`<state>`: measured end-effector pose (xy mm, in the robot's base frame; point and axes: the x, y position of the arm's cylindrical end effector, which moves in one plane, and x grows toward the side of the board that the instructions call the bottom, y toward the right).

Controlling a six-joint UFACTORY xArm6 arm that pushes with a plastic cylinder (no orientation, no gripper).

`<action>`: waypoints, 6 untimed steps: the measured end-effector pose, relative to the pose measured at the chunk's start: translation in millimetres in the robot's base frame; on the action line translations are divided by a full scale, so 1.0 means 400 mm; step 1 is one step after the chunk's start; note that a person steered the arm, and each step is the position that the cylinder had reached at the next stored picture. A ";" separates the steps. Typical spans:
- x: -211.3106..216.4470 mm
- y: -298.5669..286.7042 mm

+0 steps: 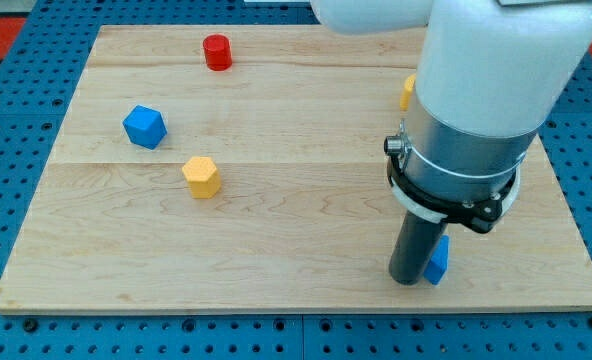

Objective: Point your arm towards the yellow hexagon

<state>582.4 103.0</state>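
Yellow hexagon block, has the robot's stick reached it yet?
Not yet. My tip sits near the wooden board's bottom right, beside a small blue block. The yellow hexagon block lies untouched far to the view's left. Left to do: slide across to it.

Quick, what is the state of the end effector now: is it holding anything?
End effector: a rod with no jaws, holding nothing. My tip rests on the board beside a blue block, far from the yellow hexagon.
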 end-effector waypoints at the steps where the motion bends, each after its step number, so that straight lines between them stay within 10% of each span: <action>1: -0.001 0.000; 6: -0.247 -0.562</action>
